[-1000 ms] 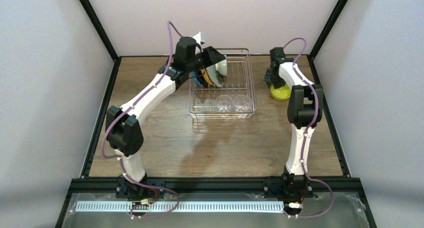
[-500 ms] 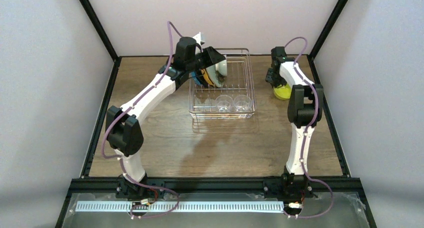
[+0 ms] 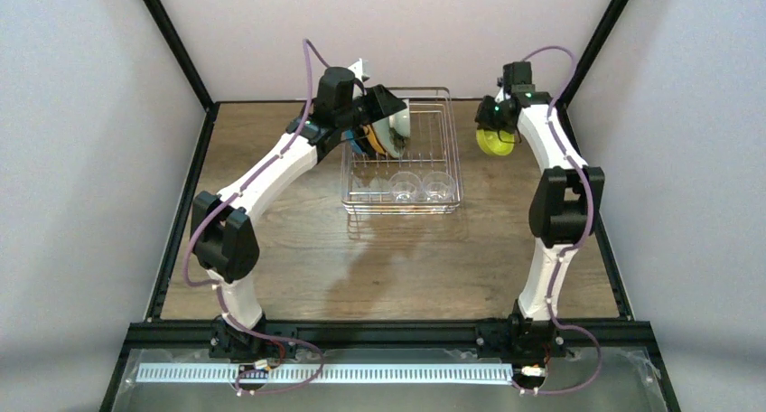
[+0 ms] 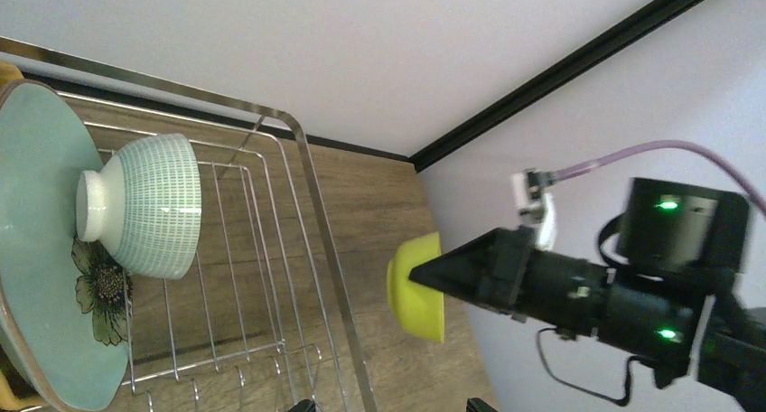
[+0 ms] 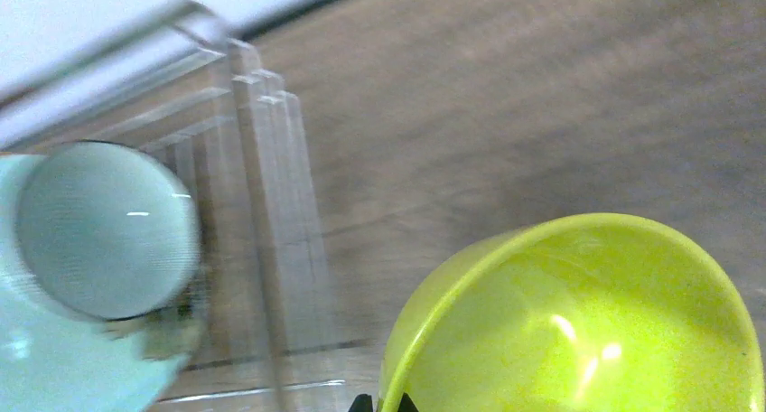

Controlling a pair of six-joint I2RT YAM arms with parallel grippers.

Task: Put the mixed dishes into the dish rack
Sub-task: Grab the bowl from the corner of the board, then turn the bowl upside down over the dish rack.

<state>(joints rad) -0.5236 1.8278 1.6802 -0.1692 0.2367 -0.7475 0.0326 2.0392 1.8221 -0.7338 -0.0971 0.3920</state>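
Observation:
My right gripper (image 3: 499,129) is shut on the rim of the small yellow-green bowl (image 3: 494,143), which hangs tipped on its side above the table, just right of the dish rack (image 3: 458,163). The left wrist view shows that bowl (image 4: 417,293) pinched by the black fingers (image 4: 456,269). In the right wrist view the bowl (image 5: 587,322) fills the lower right, with the gripper (image 5: 384,403) clamped on its rim. My left gripper (image 4: 390,405) stands open over the rack's back left. The mint bowl (image 4: 149,204) leans on the pale green plate (image 4: 41,249) inside the rack (image 4: 316,204).
Orange and blue plates (image 3: 363,142) stand on edge in the rack's back left under my left arm. Two clear glass cups (image 3: 421,186) sit in its front row. The black frame post (image 3: 578,69) and wall are close behind the right arm.
My right gripper has shut on the yellow-green bowl and lifted it off the table, carrying it up and toward the rack, tipped on its side. The left arm has not moved.

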